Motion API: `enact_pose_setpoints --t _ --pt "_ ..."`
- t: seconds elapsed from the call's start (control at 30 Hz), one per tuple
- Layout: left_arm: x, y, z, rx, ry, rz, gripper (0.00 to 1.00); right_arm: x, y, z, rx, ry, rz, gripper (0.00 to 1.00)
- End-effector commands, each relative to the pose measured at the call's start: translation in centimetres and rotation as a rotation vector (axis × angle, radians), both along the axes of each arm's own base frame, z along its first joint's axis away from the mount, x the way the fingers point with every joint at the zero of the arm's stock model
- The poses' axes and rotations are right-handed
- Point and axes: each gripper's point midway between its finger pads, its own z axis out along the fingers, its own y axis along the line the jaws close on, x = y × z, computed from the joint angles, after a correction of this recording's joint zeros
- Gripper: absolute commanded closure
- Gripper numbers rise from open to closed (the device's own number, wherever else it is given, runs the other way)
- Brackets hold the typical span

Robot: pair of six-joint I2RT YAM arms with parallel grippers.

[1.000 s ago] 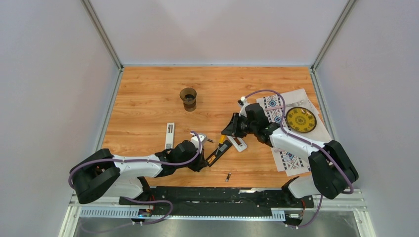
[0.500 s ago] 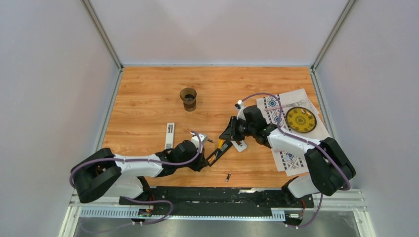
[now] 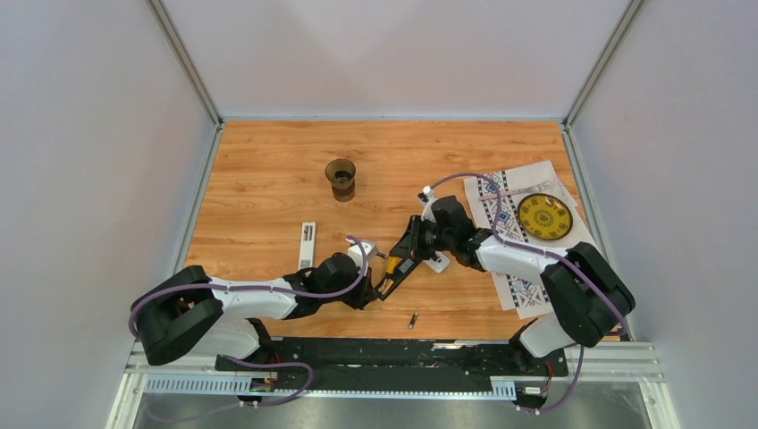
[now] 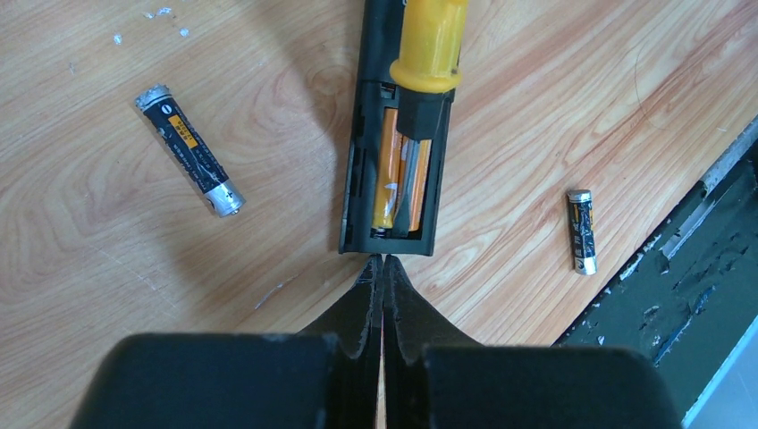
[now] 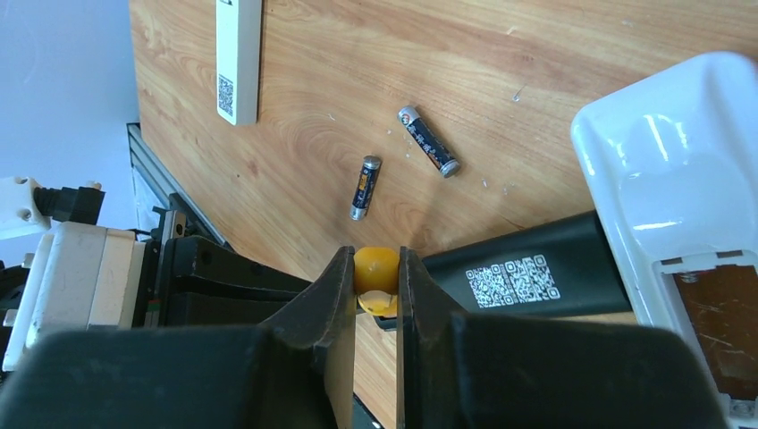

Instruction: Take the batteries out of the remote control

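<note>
At the left of the left wrist view one dark battery (image 4: 189, 150) lies loose on the desk (image 4: 107, 268). In the middle the left gripper (image 4: 383, 266) is clenched on nothing, its tips just at the near end of the black remote control (image 4: 356, 188), bracing it, as it seems. Orange batteries (image 4: 388, 179) sit in the open compartment, with the blade of the screwdriver (image 4: 429, 45) among them. The right gripper (image 5: 375, 261) grasps its yellow handle. I judge that the step in hand is prying a cell out. The next move calls for a small, controlled lever upward. At the right a second loose battery (image 4: 582, 231) lies near the desk edge, so room is tight there. The left side is more open.
</note>
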Motion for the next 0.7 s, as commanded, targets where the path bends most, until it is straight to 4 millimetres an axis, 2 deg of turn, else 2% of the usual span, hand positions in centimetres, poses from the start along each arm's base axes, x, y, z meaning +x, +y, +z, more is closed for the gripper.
enact_pose_setpoints --t 0.0,0.27,0.4,0.67 --pt "-0.3 1.9 -1.9 0.093 0.019 0.022 1.0 1.5 -1.4 1.0 -0.072 -0.119 -0.049 1.0" --pt "-0.3 1.8 -2.0 0.096 0.021 0.022 1.0 2.6 -2.7 2.0 -0.164 -0.187 -0.065 1.0" --pt "-0.3 1.8 -2.0 0.099 0.021 0.018 1.0 2.8 -2.8 3.3 -0.156 -0.229 -0.061 1.0" --pt "-0.2 1.6 -2.1 0.096 0.026 0.015 1.0 3.1 -3.7 3.1 -0.201 -0.25 -0.077 1.0"
